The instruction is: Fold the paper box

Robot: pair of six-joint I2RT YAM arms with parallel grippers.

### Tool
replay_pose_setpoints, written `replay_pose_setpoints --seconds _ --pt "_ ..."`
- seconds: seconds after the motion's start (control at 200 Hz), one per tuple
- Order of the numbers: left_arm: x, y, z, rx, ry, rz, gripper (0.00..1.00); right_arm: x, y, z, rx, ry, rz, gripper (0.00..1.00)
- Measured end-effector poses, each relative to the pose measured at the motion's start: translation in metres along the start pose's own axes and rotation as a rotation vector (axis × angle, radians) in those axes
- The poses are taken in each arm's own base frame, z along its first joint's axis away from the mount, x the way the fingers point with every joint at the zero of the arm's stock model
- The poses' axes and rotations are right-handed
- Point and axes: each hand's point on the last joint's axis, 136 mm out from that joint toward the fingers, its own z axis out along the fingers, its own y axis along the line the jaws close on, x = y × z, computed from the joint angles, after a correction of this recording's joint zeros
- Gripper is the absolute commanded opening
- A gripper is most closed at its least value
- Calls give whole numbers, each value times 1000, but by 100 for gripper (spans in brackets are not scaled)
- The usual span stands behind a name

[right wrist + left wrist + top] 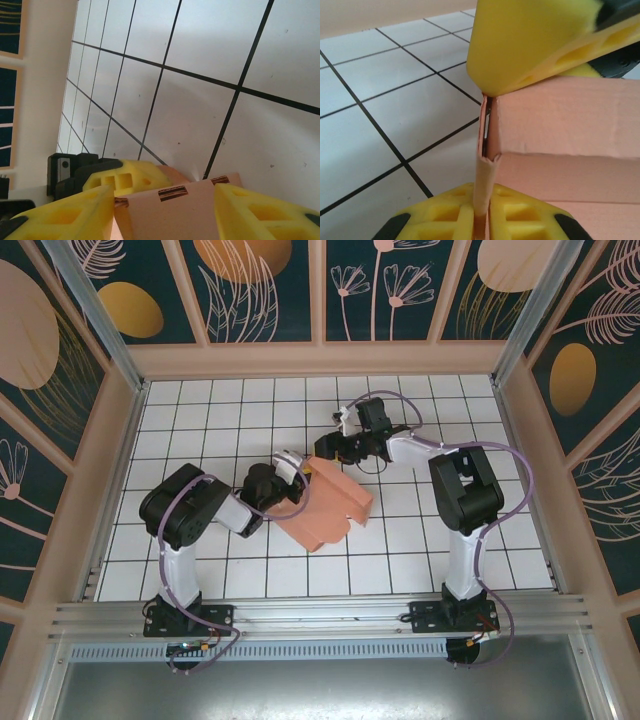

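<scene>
Left gripper (482, 212) was found clenched on a thin upright flap of the paper box (330, 502). Right gripper (164, 194) stood with its fingers apart, astride the box's upper far edge. One fingertip touched the flap's top in the left wrist view. Whether it was pressing the card could not be told.

White tiled table (200, 420) offered open tiles to the left, to the right and beyond the box. It was bounded by a raised tan border (320, 360) and a near metal rail (320, 615). The box sat at mid-table between both arms, partly folded. Dark striped marks (172, 193) on its card edge were too blurred to read.
</scene>
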Motion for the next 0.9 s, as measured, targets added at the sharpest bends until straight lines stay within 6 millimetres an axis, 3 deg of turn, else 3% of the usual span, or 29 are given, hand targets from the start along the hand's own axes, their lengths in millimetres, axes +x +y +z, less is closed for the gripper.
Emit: replay_pose_setpoints --seconds 0.24,0.901 --pt "24 1 2 0 80 -17 18 5 2 1 0 22 -33 53" --pt "16 1 7 0 67 -48 23 11 8 3 -44 48 -34 52"
